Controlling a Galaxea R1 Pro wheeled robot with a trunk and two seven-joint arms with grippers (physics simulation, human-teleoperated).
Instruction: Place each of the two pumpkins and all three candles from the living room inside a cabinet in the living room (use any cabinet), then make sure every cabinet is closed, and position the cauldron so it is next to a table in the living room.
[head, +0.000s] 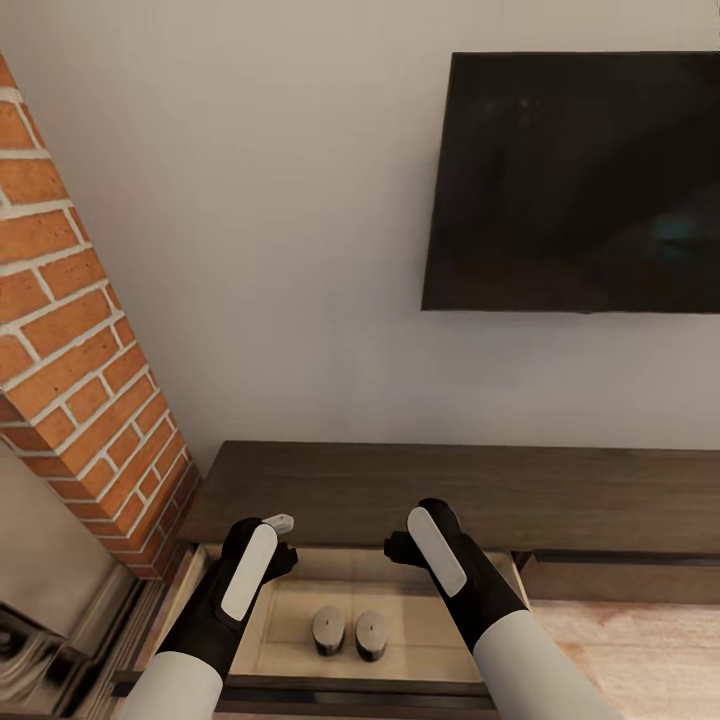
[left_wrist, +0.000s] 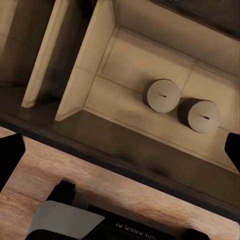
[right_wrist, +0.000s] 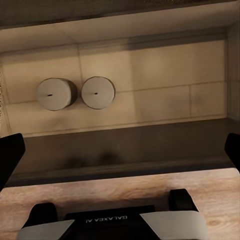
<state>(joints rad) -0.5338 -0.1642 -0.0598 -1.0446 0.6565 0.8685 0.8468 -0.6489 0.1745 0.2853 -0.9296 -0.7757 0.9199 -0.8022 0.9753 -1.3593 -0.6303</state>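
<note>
We see the black wall-mounted flat screen (head: 580, 180) cut off by the right edge; the long dark-brown wooden cabinet (head: 450, 495) too; black gripper fingertips (right_wrist: 10, 155) clipped in wrist views.

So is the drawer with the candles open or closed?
Open. The drawer is pulled out from the cabinet, and two candles stand upright inside.

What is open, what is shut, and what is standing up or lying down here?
drawer: pulled open, two candles inside.
candles: upright, side by side.
neighbouring drawer: shut.
TV: screen dark.
left tool: open, holding nothing, above the drawer.
right tool: open, holding nothing, above the drawer.
</note>
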